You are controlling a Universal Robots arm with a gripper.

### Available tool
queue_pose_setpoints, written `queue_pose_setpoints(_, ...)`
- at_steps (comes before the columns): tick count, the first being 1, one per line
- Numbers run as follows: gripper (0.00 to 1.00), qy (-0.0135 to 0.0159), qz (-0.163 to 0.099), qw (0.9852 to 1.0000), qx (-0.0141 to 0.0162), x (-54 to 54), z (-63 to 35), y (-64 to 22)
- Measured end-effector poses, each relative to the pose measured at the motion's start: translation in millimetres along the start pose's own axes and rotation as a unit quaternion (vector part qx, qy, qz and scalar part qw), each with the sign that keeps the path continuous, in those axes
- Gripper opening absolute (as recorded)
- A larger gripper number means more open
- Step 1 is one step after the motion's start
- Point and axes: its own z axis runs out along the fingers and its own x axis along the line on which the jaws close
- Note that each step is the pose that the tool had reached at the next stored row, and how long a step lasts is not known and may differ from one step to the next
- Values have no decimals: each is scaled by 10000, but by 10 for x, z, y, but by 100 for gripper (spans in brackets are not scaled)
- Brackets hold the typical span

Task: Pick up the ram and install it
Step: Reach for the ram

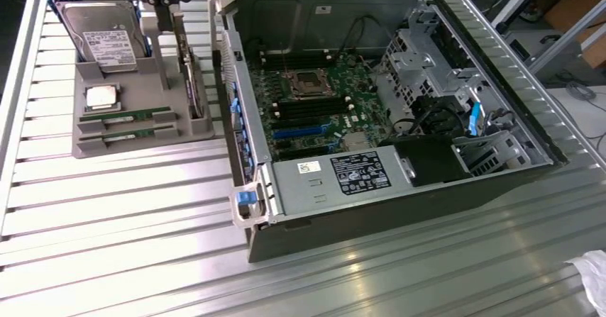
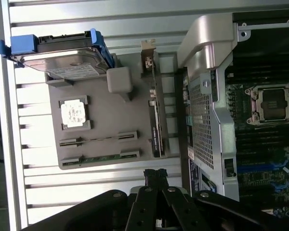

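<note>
Hovering near tray (image 1: 142,83), closed pincer (image 2: 156,174) partly cropped, ram (image 1: 124,115) slotted edgewise

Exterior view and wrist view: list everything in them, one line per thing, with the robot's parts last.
ram: two, green, lying parallel in the tray next to the CPU
CPU: one, silver, in the tray between the ram and the hard drive
hard drive: one, silver with a white label and blue bracket, at the tray's end
card: one, dark, standing on edge on the tray's side nearest the case
tray: one, grey, on the table at the exterior view's left of the case
case: one, dark, open
motherboard: one, green, inside the case
power supply: one, silver, inside the case
table: one, silver slats
gripper: one, black, shut and empty, raised above the tray
</note>
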Motion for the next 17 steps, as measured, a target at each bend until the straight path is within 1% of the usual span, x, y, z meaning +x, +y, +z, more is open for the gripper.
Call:
queue_pose_setpoints(6, 11, 0, 0, 10000, 0, 70, -1, -5)
queue_pose_setpoints(9, 11, 0, 0, 10000, 0, 142, -3, -11)
queue_pose_setpoints(13, 11, 0, 0, 10000, 0, 267, -7, -20)
queue_pose_setpoints(17, 11, 0, 0, 10000, 0, 335, -9, -25)
